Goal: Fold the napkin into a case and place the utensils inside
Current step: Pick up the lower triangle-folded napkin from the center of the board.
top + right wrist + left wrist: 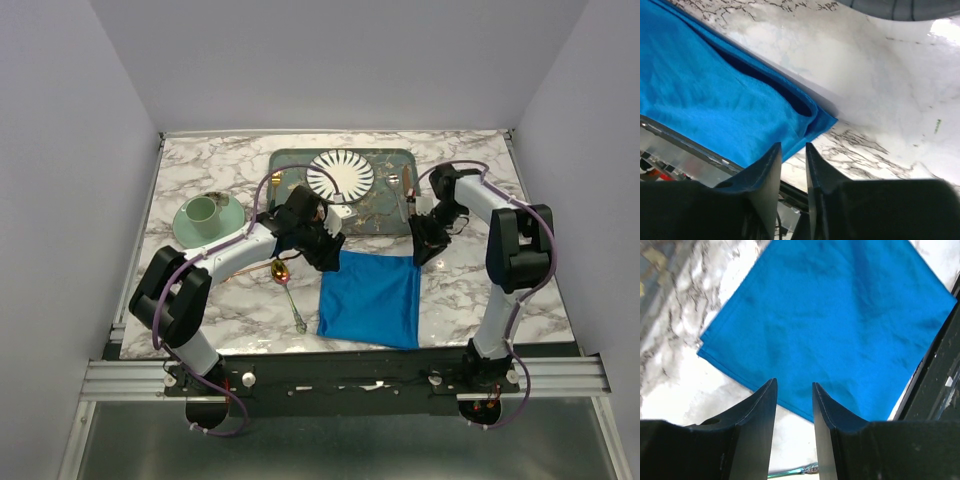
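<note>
The bright blue napkin (pixel 368 297) lies folded into a rectangle at the table's front centre. In the right wrist view its layers gape a little at the near corner (pixel 810 112). My left gripper (pixel 328 258) hovers over the napkin's far left corner, open, with nothing between its fingers (pixel 794 382). My right gripper (pixel 422 250) hangs at the far right corner, jaws slightly apart and empty (pixel 792 145). The spoon (pixel 287 290), with its gold bowl, lies left of the napkin; its handle (pixel 790 472) shows under the left fingers. A slim copper-pink fork (pixel 408 188) rests left of the napkin, partly under my left arm.
A grey-green patterned tray (pixel 385 215) at the back centre carries a striped white plate (pixel 340 175). A green cup on a saucer (pixel 208 215) stands at the back left. The black table-front rail (pixel 350 360) runs just below the napkin.
</note>
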Action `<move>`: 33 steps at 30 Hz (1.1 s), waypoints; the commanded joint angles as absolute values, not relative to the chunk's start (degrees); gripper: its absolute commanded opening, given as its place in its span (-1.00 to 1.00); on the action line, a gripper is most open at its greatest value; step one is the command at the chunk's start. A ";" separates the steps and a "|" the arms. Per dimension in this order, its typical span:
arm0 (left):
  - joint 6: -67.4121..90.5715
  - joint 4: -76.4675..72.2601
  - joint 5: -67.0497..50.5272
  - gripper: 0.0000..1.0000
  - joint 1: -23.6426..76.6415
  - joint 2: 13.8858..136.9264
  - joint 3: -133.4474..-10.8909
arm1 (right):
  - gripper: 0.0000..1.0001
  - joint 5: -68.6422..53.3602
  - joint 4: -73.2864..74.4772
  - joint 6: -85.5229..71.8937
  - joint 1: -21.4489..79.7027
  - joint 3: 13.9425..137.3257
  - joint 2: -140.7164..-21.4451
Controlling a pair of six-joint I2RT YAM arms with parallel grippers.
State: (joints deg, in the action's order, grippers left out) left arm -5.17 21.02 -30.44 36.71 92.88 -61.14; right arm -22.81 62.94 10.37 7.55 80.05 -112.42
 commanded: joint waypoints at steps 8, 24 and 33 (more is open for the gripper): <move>7.80 9.41 -26.28 -0.11 43.67 99.57 -71.88 | -0.45 -31.27 62.93 6.42 0.62 76.38 -110.13; 25.57 13.44 -0.62 -0.24 59.24 118.21 -91.58 | -0.60 -36.03 50.28 1.76 -2.11 69.70 -113.81; 25.49 14.85 2.55 -0.12 60.03 122.16 -93.34 | -0.65 -35.33 50.36 0.88 -2.02 70.58 -114.08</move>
